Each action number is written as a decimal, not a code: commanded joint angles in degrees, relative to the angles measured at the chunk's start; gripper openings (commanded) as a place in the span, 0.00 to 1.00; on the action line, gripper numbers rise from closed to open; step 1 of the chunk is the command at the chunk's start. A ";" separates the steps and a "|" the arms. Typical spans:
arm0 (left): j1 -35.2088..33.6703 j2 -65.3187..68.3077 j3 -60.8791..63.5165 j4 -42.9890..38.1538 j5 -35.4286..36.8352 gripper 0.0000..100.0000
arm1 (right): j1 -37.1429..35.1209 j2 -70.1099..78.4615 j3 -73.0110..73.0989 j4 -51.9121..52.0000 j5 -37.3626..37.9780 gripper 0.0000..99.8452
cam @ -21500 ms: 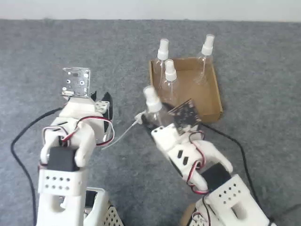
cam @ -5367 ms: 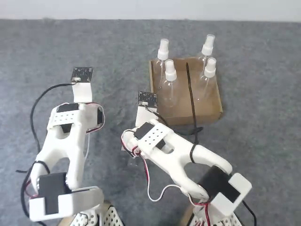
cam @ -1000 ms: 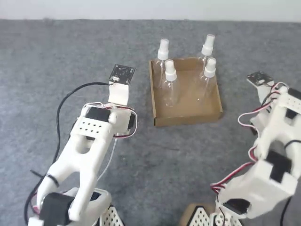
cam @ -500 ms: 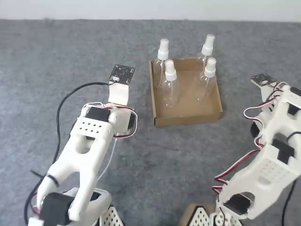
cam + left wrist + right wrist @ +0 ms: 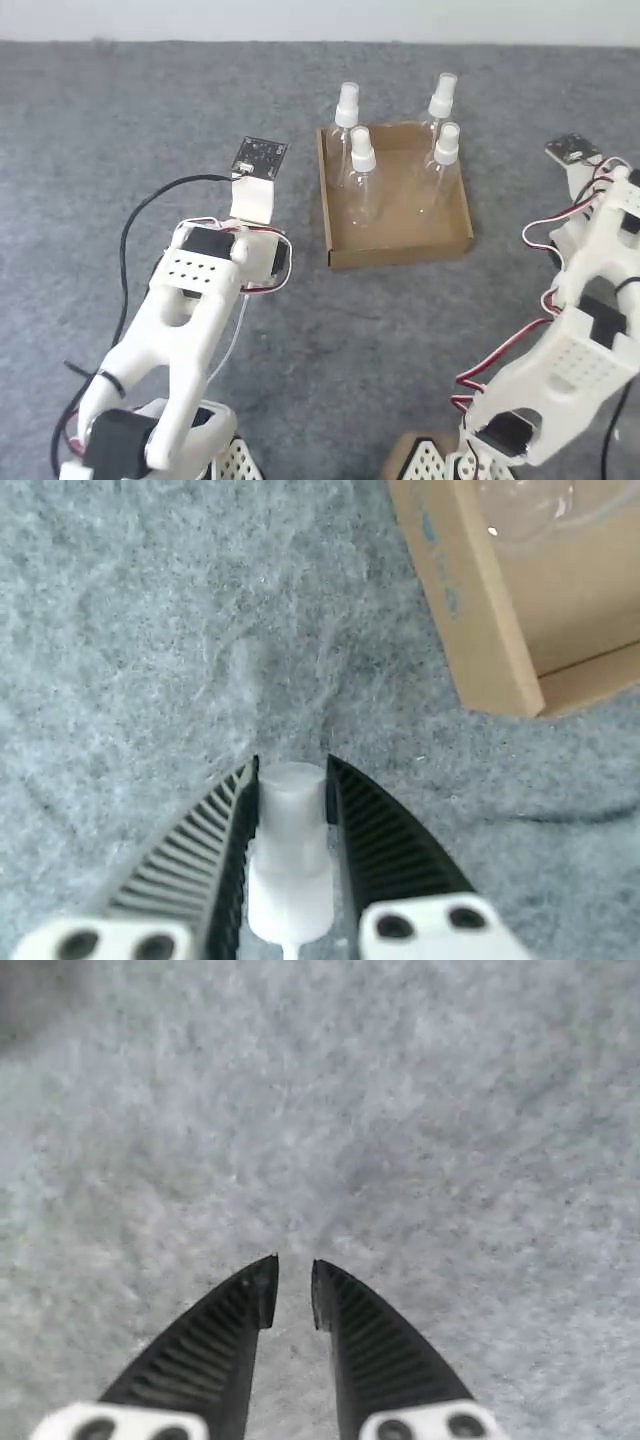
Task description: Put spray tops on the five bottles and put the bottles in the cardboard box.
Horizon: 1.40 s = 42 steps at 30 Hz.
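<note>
Several clear bottles with white spray tops (image 5: 362, 150) stand upright in the cardboard box (image 5: 400, 250) at the back middle of the grey carpet. My left gripper (image 5: 290, 770) is shut on a loose white spray top (image 5: 290, 820), held just above the carpet, close to the box's near left corner (image 5: 480, 610). The left arm (image 5: 190, 300) stands left of the box. The right arm (image 5: 590, 270) is off to the box's right. My right gripper (image 5: 292, 1265) hangs over bare carpet, open by a narrow gap, with nothing between its fingers.
Grey carpet (image 5: 380, 340) covers the whole table. A black cable (image 5: 150, 200) loops from the left arm's wrist. Both arm bases sit at the front edge. Open carpet lies between the arms in front of the box.
The right arm has swung far to the right, away from the box. The left arm has come down, and a bottle my right gripper held earlier now stands in the box.
</note>
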 commanded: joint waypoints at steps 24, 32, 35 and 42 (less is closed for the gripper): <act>-0.18 -2.46 1.71 -1.85 -0.18 0.01 | 0.48 -17.01 6.77 5.93 -5.98 0.01; -0.26 -2.55 3.65 -6.24 -0.09 0.01 | -0.40 -29.67 23.12 -1.98 -12.92 0.01; -0.26 -2.55 5.14 -8.88 0.18 0.01 | -0.84 -36.18 34.29 -9.80 -13.54 0.01; -0.26 -2.46 5.58 -9.67 0.35 0.01 | -1.54 -51.03 55.38 -22.73 -13.63 0.01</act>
